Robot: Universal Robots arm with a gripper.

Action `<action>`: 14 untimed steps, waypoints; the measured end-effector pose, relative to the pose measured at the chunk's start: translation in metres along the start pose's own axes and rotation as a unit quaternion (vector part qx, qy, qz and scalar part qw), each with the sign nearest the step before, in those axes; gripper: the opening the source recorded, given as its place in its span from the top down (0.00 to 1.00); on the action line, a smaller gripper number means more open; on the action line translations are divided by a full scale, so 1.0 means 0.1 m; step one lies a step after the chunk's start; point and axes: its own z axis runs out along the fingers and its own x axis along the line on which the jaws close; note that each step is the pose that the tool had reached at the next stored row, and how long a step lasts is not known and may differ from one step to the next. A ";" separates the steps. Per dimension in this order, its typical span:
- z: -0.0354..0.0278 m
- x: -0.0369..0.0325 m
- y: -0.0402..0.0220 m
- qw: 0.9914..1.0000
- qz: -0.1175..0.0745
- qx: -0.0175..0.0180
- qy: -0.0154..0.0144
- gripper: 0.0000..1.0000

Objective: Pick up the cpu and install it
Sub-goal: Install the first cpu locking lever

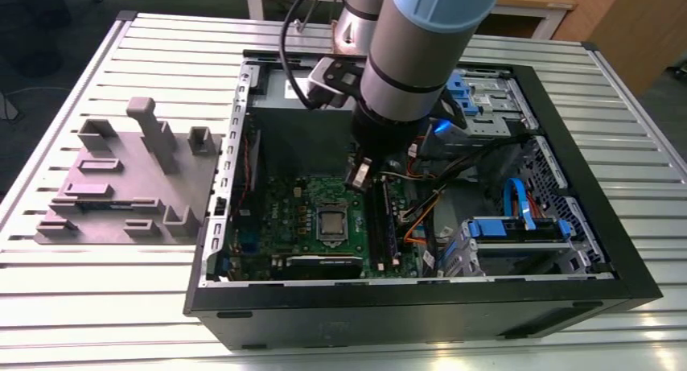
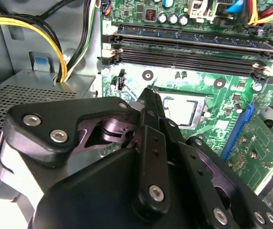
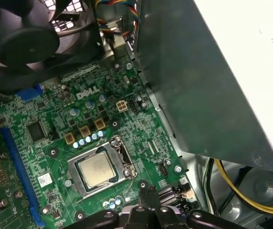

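The cpu (image 3: 99, 170) was seated in its socket (image 3: 122, 160). The gripper (image 2: 148, 90) was held just above, jaws closed and empty. Installation was judged essentially complete.

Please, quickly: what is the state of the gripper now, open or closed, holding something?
Gripper: jaws closed, holding nothing; it hangs above the cpu, which sits in its socket.

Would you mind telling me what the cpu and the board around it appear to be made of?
The cpu top looks like brushed silvery metal, with a dull sheen. The motherboard looks like green lacquered circuit board, glossy, dotted with soldered parts.
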 end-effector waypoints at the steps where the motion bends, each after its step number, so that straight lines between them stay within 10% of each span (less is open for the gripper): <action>1: 0.000 0.004 0.001 1.000 -0.001 0.001 -0.001 0.90; 6: -0.003 0.049 -0.008 1.000 -0.005 0.001 -0.007 0.90; 14: -0.004 0.078 -0.001 0.999 -0.033 0.000 -0.005 0.90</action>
